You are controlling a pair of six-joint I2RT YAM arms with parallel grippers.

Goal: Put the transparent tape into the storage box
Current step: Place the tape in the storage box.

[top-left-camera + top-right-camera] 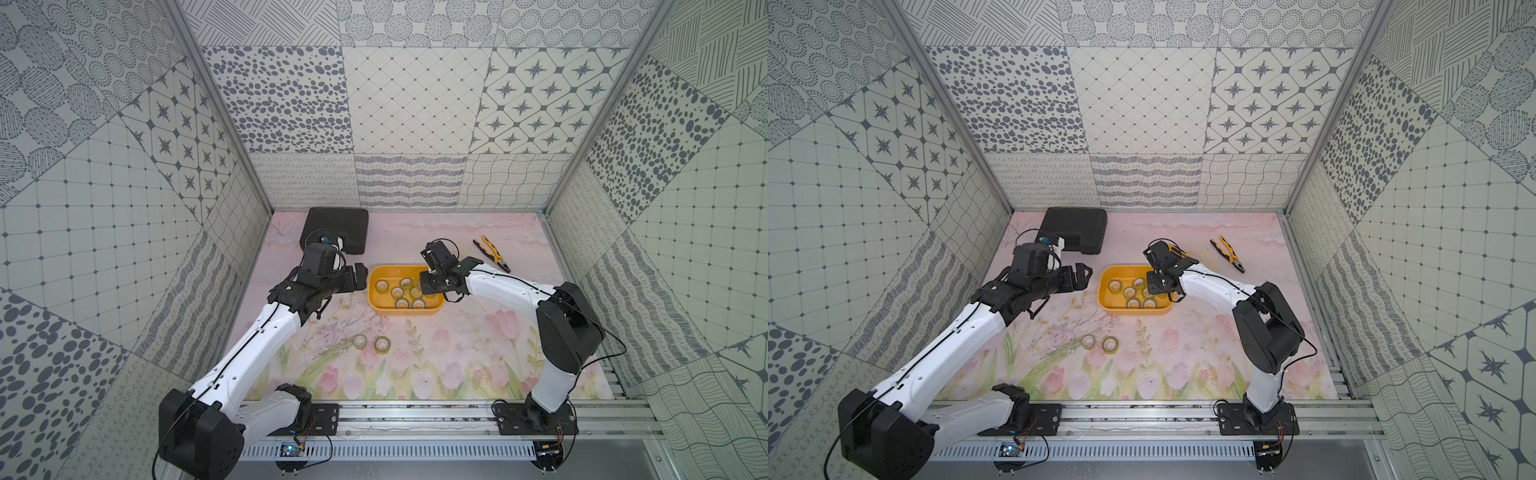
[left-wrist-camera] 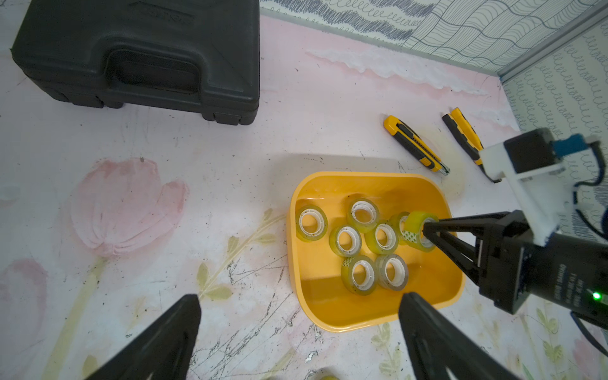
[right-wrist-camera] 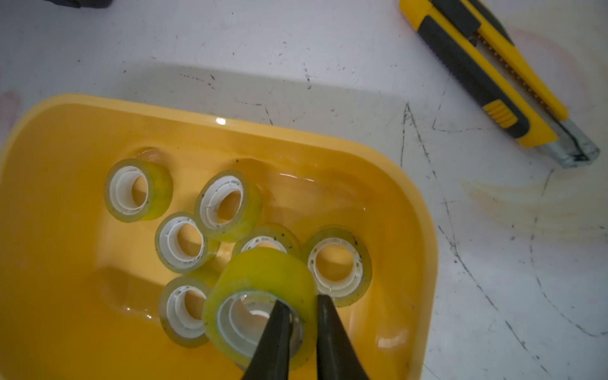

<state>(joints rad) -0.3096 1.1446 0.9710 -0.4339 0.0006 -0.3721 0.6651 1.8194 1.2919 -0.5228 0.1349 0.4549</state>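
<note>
Nearest in both top views, the aluminium rail [image 1: 415, 415] is carrying the arm bases, and beyond it two rolls of transparent tape [image 1: 360, 341] are lying side by side on the flowered surface [image 1: 457, 361], well apart from the storage box [image 1: 399, 313]; the right jaws are hanging over the box's right end, the wrist hiding their load, and the left jaws are hovering just beside its left end. Left wrist view: the left jaws are standing wide and empty, while the right jaws are pinching the carried roll [image 2: 418, 225] above several rolls lying in the storage box [image 2: 348, 324]. Right wrist view: the right jaws are standing narrow, one tip inside the core of the carried roll [image 3: 263, 279] and one outside, clamping its wall; a roll beneath is being mostly covered, and the box's near end is being cut off. Seemingly the drop is underway: next the jaws are needing only to part, leaving two loose rolls to fetch
</note>
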